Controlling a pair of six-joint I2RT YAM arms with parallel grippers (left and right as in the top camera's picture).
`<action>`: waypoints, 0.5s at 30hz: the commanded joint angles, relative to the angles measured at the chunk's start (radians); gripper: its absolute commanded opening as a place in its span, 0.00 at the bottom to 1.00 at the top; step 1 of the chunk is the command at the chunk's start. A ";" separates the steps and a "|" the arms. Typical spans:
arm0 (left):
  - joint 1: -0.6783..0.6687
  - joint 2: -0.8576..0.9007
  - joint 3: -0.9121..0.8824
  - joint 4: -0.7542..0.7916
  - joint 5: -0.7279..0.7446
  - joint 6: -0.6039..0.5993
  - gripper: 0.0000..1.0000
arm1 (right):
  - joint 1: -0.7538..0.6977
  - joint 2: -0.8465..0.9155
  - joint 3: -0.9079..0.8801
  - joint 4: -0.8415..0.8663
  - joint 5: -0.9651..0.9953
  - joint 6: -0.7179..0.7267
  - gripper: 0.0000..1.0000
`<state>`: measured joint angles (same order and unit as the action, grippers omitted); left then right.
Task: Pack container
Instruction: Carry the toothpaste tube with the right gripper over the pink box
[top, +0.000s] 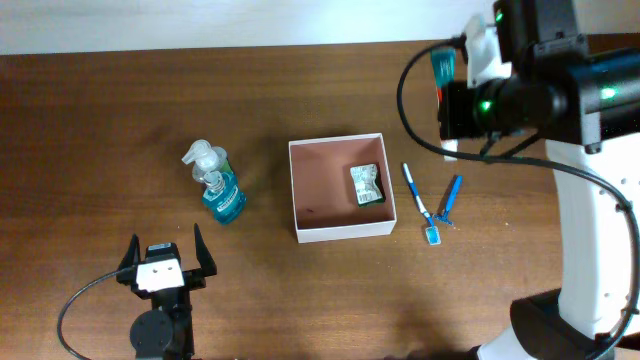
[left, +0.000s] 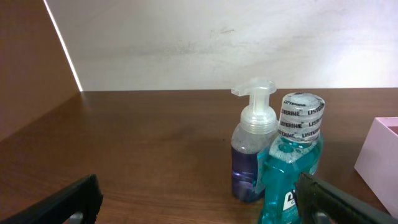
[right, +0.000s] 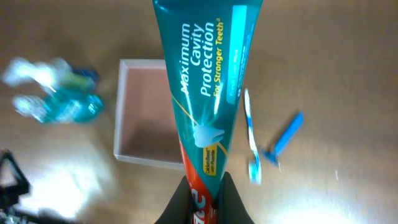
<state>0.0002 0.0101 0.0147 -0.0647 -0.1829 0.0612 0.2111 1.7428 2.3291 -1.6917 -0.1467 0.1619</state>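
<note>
in white-walled square box (top: 318, 195): grey packet (top: 367, 185)
my right gripper (right: 204, 190): clamping teal toothpaste tube (right: 205, 81)
my left gripper (top: 166, 245): spread, empty
outside, centre-right of frame: blue-white toothbrush (top: 417, 198), blue razor (top: 451, 198)

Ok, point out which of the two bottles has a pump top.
The clear bottle of purple liquid: it has a white pump nozzle. The teal Listerine bottle beside it has a wrapped round cap instead.
</note>
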 joint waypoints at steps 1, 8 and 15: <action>-0.005 -0.005 -0.006 0.001 0.004 0.016 0.99 | 0.000 0.015 -0.159 -0.006 0.023 0.039 0.04; -0.005 -0.005 -0.006 0.001 0.004 0.016 0.99 | 0.019 0.016 -0.481 0.139 -0.008 0.037 0.04; -0.005 -0.005 -0.006 0.001 0.004 0.016 0.99 | 0.080 0.017 -0.605 0.298 -0.015 0.037 0.04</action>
<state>0.0002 0.0101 0.0147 -0.0647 -0.1825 0.0608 0.2531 1.7683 1.7596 -1.4471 -0.1482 0.1875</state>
